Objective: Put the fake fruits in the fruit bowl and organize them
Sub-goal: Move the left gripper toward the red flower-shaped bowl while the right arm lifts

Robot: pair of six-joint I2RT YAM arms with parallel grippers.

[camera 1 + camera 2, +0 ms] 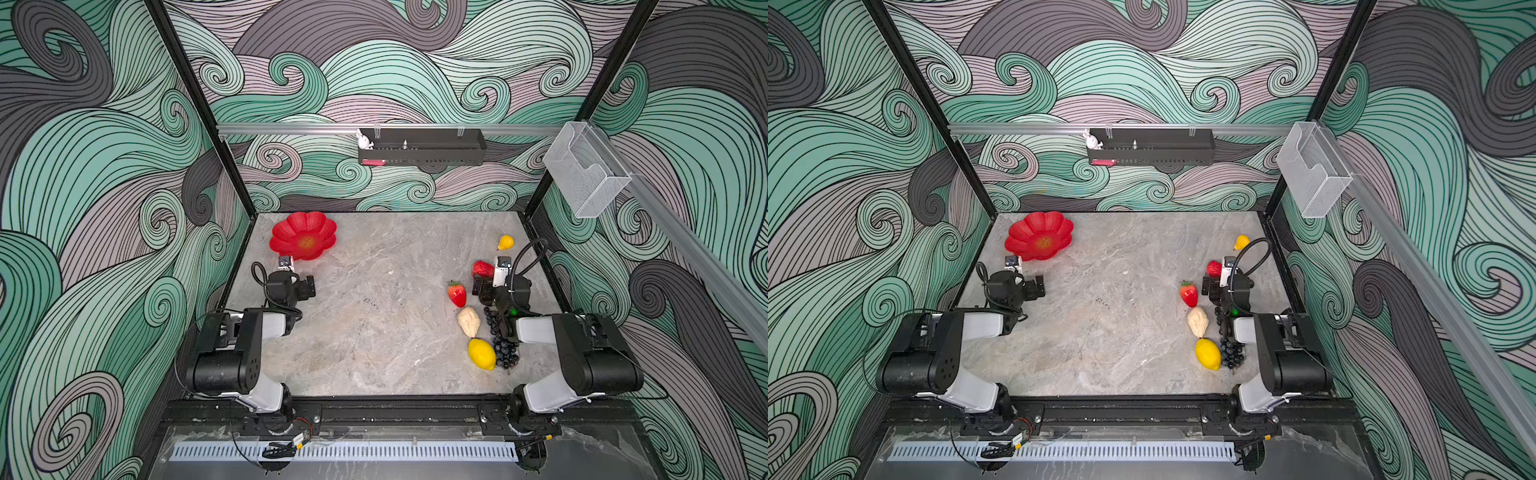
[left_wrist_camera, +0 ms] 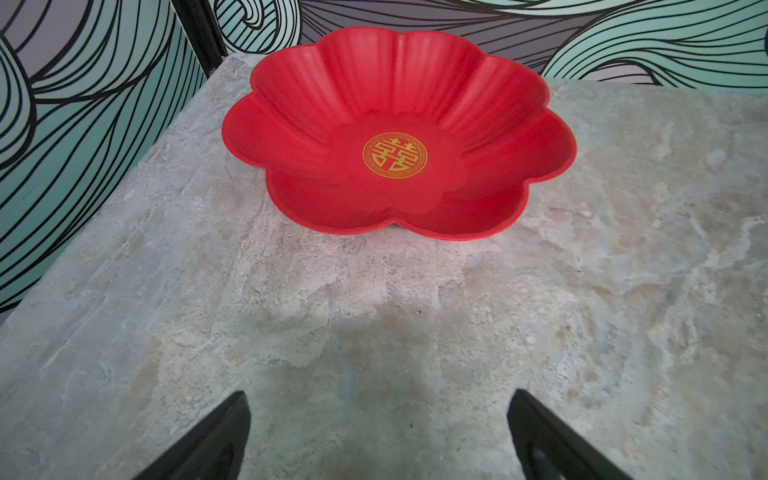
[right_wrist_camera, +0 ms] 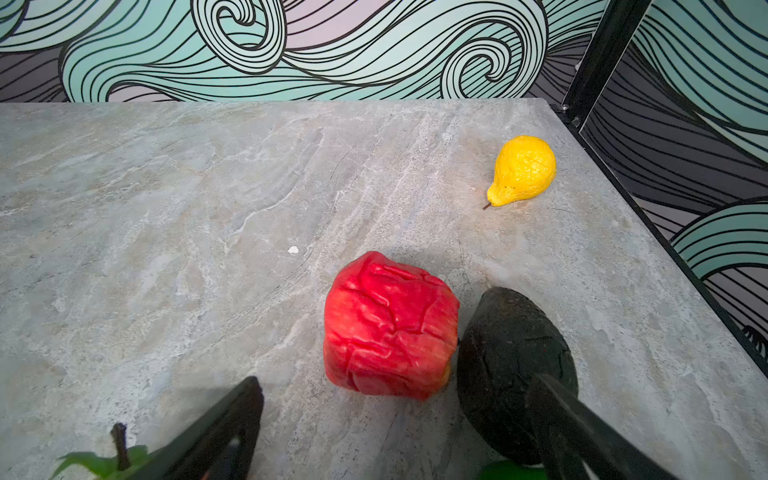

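Note:
The red flower-shaped fruit bowl (image 1: 303,235) (image 1: 1039,235) (image 2: 395,133) sits empty at the far left. Just short of it, my left gripper (image 1: 301,284) (image 2: 380,399) is open over bare table. At the right, my right gripper (image 1: 487,290) (image 3: 397,384) is open and holds nothing. A crumpled red apple (image 3: 390,328) (image 1: 483,269) lies just beyond its fingertips, with a dark avocado (image 3: 507,353) beside one finger. Around that arm lie a yellow pear (image 3: 523,170) (image 1: 505,242), strawberry (image 1: 457,294), beige pear (image 1: 468,322), lemon (image 1: 482,353) and grape bunch (image 1: 503,347).
A black wall tray (image 1: 422,151) with a white rabbit figure (image 1: 364,140) hangs on the back rail. A clear mesh bin (image 1: 586,174) hangs on the right wall. Patterned walls and black posts close in the marble table (image 1: 374,311).

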